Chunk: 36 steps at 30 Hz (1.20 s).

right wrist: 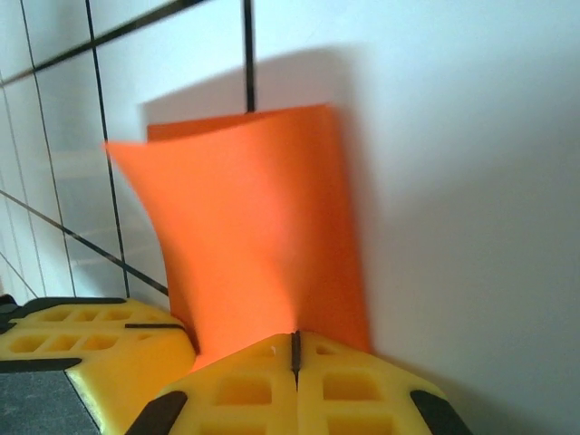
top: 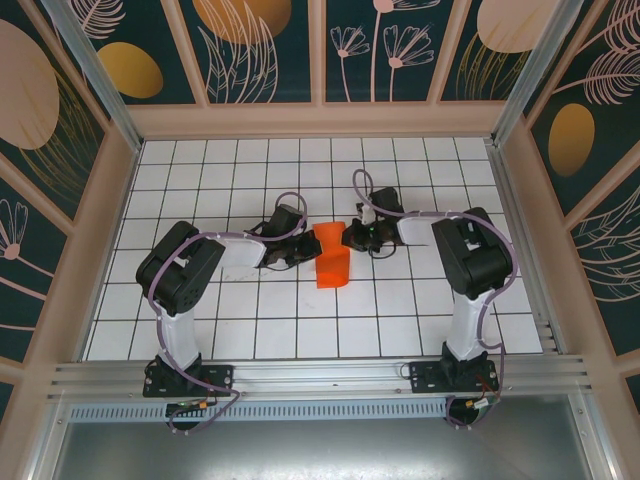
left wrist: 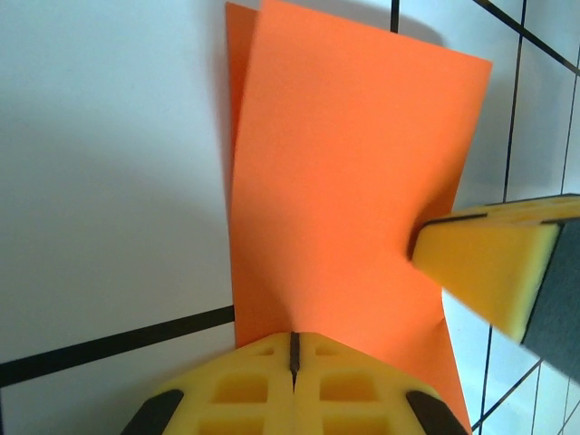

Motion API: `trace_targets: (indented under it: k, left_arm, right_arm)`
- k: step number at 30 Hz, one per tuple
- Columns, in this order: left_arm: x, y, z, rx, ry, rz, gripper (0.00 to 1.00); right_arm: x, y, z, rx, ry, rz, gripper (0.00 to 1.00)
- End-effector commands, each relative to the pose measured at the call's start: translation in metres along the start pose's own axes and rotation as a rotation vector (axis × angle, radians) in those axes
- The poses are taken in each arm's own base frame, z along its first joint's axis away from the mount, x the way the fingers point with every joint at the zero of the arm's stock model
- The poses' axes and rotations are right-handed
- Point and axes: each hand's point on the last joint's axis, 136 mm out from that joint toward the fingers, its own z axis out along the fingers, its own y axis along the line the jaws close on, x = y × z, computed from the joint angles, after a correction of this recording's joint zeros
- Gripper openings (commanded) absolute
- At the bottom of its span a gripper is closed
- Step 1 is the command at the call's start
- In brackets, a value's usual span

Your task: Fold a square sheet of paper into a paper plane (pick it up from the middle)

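**Both grippers pinch the orange sheet at mid-table**

In the top view the square sheet of paper (top: 333,260) sits at the centre of the frame, on or just above the white gridded table (top: 200,300). Whether its lower edge touches the tiles cannot be told. It looks narrow where the two arms meet, and flares wider above and below.

The left gripper (top: 308,245) comes in from the left and the right gripper (top: 348,238) from the right, each touching an opposite edge of the sheet's upper part.

In the left wrist view the left gripper's fingers (left wrist: 245,390) sit at the bottom centre, pressed together with the orange edge caught in the seam. The sheet rises from there toward the top of the frame. A second orange layer peeks out behind it at the upper left. A yellow pad (left wrist: 480,263) of the other arm touches the sheet's right edge.

In the right wrist view the right gripper's own fingers (right wrist: 353,390) are likewise pressed together at the bottom centre, nipping the sheet. The paper bows upward and curls toward the left, casting a shadow on the tiles behind it.
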Motion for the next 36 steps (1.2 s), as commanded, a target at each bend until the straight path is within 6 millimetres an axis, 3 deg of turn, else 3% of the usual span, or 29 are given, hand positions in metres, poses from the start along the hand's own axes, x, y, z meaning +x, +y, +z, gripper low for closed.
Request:
trace_targets:
  k: [1,4,7,10,14,20,25,32,34,36]
  left_arm:
    - [0.073,0.129,0.001,-0.433,0.183,-0.095,0.0]
    - [0.074,0.129,0.001,-0.43,0.182,-0.096,0.0]
    - [0.073,0.128,0.001,-0.427,0.179,-0.096,0.0]
    - [0.073,0.129,0.001,-0.427,0.177,-0.096,0.0]
    - [0.073,0.128,0.001,-0.423,0.177,-0.097,0.0]
    - [0.073,0.128,0.001,-0.423,0.177,-0.099,0.0]
    - [0.075,0.129,-0.001,-0.426,0.18,-0.099,0.0]
    - [0.08,0.135,-0.002,-0.433,0.193,-0.097,0.0]
    - [0.08,0.134,-0.002,-0.431,0.192,-0.094,0.0]
    - [0.079,0.133,-0.002,-0.43,0.191,-0.093,0.0]
  right_arm:
    - [-0.023,-0.049,-0.018,0.104,-0.109,0.08,0.0]
    - [-0.038,-0.049,-0.033,0.096,-0.164,0.099,0.0]
    - [-0.045,-0.018,-0.048,0.013,-0.222,0.049,0.0]
    - [-0.039,0.008,-0.051,-0.027,-0.232,-0.004,0.0]
    - [-0.024,0.026,-0.03,-0.044,-0.164,-0.049,0.0]
    - [-0.02,0.032,0.006,-0.047,-0.081,-0.069,0.0]
    - [-0.035,0.014,0.011,-0.01,-0.113,-0.041,0.0]
    - [-0.074,-0.054,-0.013,0.118,-0.258,0.096,0.0]
    - [-0.082,-0.059,-0.021,0.136,-0.277,0.095,0.0]
    - [-0.088,-0.047,-0.031,0.12,-0.296,0.072,0.0]
